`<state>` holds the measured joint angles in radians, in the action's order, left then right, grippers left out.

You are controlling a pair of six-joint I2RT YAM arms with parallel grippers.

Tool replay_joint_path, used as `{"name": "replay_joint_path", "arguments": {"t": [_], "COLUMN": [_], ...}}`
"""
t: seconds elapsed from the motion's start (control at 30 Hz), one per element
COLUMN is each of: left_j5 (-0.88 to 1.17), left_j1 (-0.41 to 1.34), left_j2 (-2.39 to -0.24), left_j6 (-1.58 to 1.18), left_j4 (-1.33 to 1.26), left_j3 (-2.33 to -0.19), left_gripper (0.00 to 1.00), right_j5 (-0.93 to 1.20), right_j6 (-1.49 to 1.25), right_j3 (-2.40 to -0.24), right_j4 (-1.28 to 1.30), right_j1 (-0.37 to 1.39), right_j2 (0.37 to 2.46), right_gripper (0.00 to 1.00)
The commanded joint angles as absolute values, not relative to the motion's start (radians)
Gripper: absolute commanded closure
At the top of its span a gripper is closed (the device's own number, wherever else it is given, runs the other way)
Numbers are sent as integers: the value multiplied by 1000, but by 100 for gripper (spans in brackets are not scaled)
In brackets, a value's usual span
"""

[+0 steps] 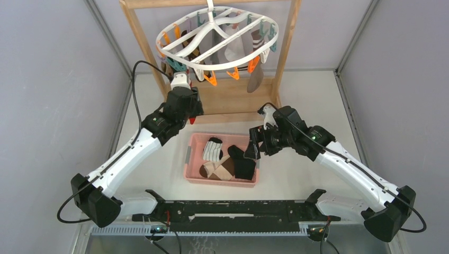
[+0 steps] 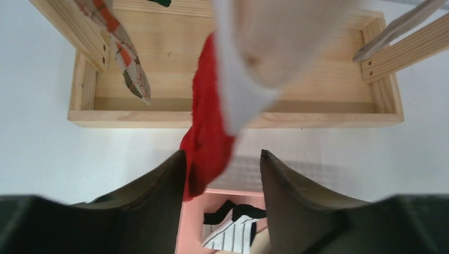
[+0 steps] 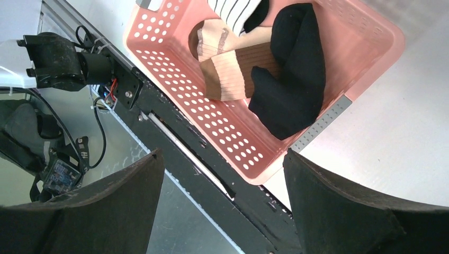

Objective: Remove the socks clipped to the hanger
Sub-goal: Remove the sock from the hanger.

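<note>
The white oval hanger (image 1: 223, 66) hangs from the wooden frame with several socks clipped under it, among them a grey one (image 1: 256, 78). In the left wrist view a red sock (image 2: 207, 142) hangs down with its toe between my left gripper's (image 2: 222, 154) fingers, lying against the left one; the jaws stand apart. A blurred white clip (image 2: 262, 47) hangs close to that camera, and a red patterned sock (image 2: 132, 69) hangs to the left. My right gripper (image 1: 253, 149) hovers open and empty at the basket's right edge.
A pink basket (image 1: 189, 168) in front of the frame holds a striped sock (image 1: 213, 149), a black sock (image 1: 243, 164) and a beige-and-brown sock (image 1: 218, 168). The wooden frame's tray-like base (image 2: 233, 119) lies behind it. A black rail (image 1: 233, 211) runs along the near edge.
</note>
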<state>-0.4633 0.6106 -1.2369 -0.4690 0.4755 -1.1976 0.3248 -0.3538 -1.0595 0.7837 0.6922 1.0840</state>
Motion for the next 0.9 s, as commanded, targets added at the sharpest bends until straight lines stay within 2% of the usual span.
{"name": "replay_joint_path", "arguments": {"t": [0.0, 0.1, 0.3, 0.57, 0.87], "left_j5": [-429, -414, -358, -250, -137], "left_j1": [590, 587, 587, 585, 584], "left_j2": [-1245, -1246, -1239, -1218, -1204], "left_j6": [-429, -428, -446, -535, -676], "left_j4": [425, 428, 450, 498, 543], "left_j3": [-1253, -1255, -1272, -1298, -1354], "left_gripper": [52, 67, 83, 83, 82], "right_j5": [343, 350, 388, 590, 862], "right_j6": [-361, -369, -388, -485, -777], "right_j3": [-1048, -1041, -1042, -1043, -1043], "right_j4": [771, 762, 730, 628, 355], "right_j1": [683, 680, 656, 529, 410], "right_j2": [1050, 1048, 1059, 1103, 1223], "right_gripper": [11, 11, 11, 13, 15]}}
